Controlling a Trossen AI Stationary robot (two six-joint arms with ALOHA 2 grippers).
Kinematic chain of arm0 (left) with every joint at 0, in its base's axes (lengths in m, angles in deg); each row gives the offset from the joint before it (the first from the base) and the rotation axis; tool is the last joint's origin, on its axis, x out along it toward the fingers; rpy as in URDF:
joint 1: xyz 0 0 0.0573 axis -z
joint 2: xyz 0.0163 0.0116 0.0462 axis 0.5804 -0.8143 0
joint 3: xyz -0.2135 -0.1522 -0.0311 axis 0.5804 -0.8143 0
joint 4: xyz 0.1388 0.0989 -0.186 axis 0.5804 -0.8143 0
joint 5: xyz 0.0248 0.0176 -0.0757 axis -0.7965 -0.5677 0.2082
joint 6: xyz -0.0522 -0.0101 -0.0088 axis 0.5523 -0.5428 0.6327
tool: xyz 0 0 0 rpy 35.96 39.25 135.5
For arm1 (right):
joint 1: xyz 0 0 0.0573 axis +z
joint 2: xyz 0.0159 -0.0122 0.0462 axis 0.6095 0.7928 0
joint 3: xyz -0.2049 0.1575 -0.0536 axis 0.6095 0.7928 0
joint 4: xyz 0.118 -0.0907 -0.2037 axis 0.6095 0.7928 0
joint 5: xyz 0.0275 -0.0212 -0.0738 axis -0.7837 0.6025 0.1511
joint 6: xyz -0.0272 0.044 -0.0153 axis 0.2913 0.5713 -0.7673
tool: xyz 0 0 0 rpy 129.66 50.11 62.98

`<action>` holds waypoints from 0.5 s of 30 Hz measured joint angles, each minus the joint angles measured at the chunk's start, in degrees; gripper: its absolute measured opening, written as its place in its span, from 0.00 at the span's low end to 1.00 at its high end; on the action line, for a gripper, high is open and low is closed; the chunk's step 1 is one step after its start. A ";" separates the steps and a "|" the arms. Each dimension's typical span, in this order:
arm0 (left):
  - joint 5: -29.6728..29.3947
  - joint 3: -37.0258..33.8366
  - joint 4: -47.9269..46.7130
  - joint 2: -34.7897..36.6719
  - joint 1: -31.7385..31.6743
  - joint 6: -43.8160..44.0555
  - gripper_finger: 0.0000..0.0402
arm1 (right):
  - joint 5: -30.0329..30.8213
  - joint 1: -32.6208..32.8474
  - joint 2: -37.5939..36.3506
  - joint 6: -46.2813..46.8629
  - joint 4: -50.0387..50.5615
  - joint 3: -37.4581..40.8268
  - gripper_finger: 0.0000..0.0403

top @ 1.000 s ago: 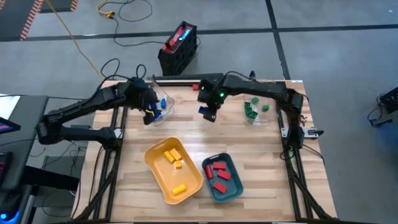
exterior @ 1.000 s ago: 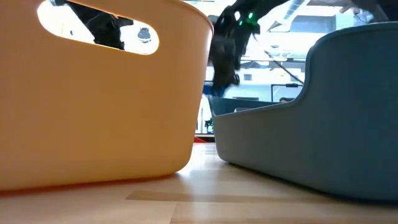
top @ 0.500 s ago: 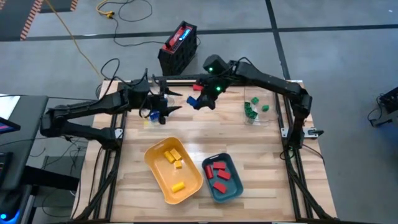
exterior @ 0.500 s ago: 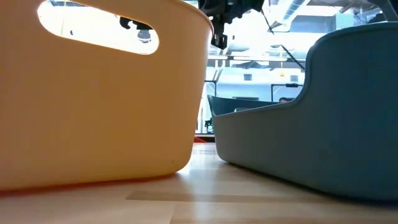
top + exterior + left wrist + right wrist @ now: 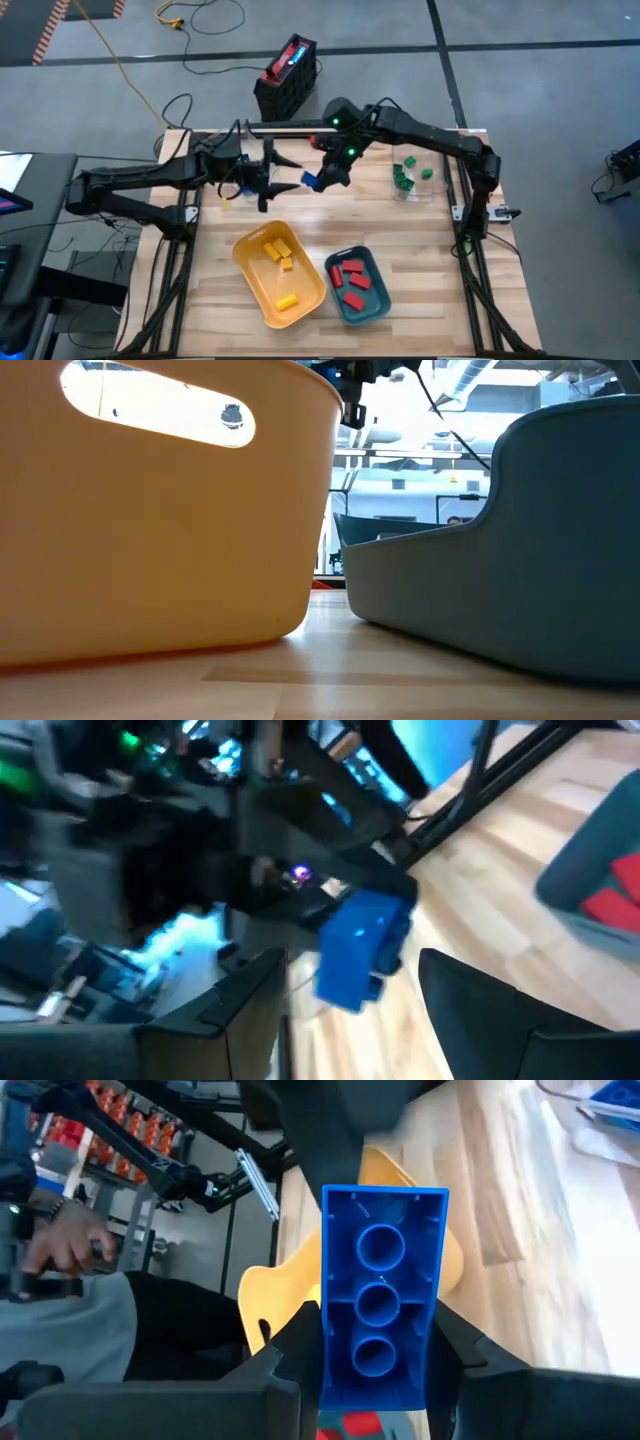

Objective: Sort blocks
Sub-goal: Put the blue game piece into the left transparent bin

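Between my two grippers, high above the table's far middle, hangs a blue block, with my right gripper shut on it. My left gripper points level toward the table's right and is open. In the left wrist view the blue block stands just ahead of its two fingers, with a gap on either side. Yellow blocks lie in the yellow tray and red blocks in the teal tray. Green blocks lie at the far right. My right gripper pinches the blue block's two long sides between its two fingers, at one end of the block. The fingers slant down from the table's far right. The block is lifted clear and juts out past the fingertips, its hollow underside toward the wrist camera.
The yellow tray and teal tray stand side by side near the front middle. A black and red box lies on the floor beyond the far edge. A person's hand shows in the room beyond.
My right gripper has risen with the blue block, out of the top of the low view, and come a little toward my left gripper. My left gripper has swung from the far left toward the table's middle, tipped up from pointing down to level, and rolled, staying open.
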 joint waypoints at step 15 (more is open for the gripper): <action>5.67 -0.02 6.12 -3.84 3.88 4.35 0.48 | -3.22 4.09 -0.04 1.98 1.18 -0.02 0.29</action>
